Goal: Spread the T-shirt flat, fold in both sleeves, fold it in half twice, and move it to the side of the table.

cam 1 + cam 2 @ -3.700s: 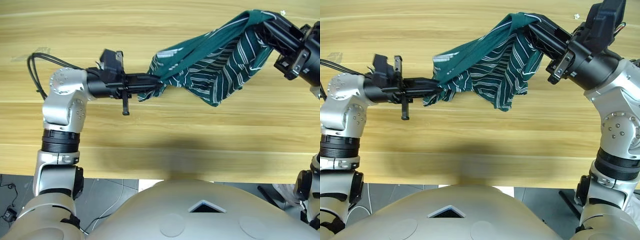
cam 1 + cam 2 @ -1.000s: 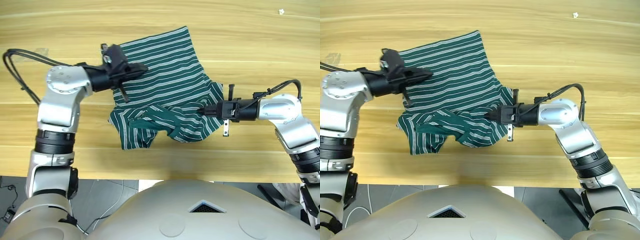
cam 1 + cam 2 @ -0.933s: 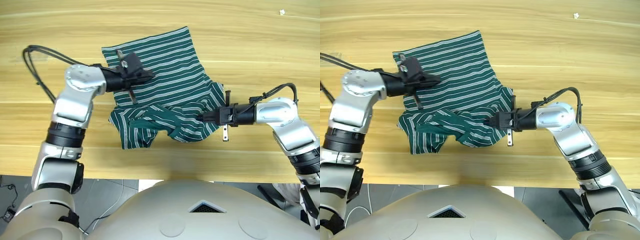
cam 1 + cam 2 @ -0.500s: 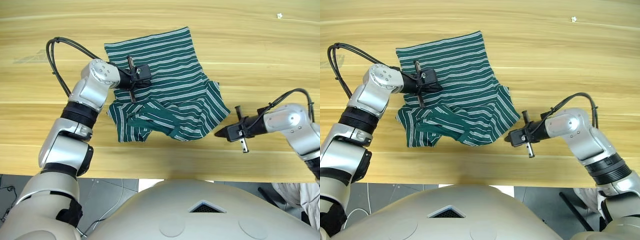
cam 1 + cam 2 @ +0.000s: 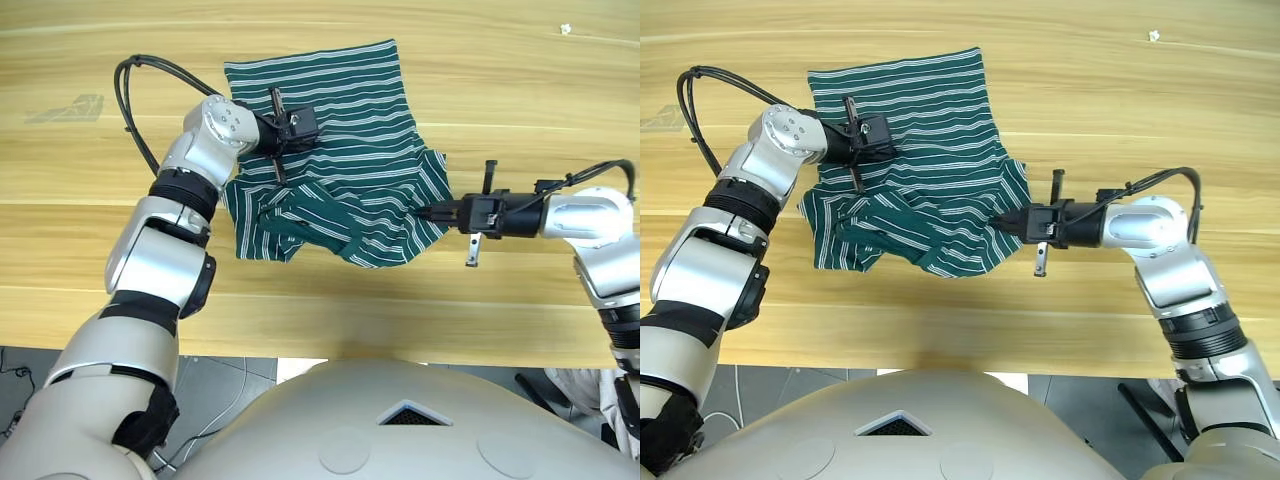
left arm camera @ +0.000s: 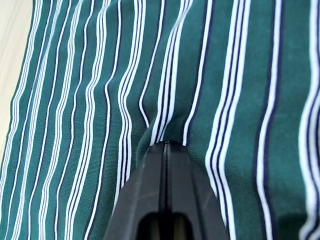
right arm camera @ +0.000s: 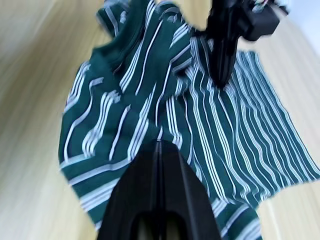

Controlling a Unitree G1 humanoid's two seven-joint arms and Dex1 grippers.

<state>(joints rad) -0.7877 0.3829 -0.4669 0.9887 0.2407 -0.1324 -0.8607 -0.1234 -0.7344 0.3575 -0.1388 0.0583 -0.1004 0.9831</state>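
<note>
rumpled t-shirt (image 5: pixel 345 150) on table (image 5: pixel 530 110)

T-shirt (image 5: pixel 350 120): soft knitted cloth, matt; the left wrist view shows fine ribs in the weave.
Table (image 5: pixel 520 90): light wood with long grain lines, smooth, with a slight sheen.
Left gripper (image 6: pixel 166 143): black fingers, plastic by the look, smooth and almost matt.
Right gripper (image 7: pixel 158 142): the same black smooth finish.
Left arm (image 5: pixel 215 125): silver-grey shell, smooth, satin.
Right arm (image 5: pixel 590 215): same silver shell; black joints.
</note>
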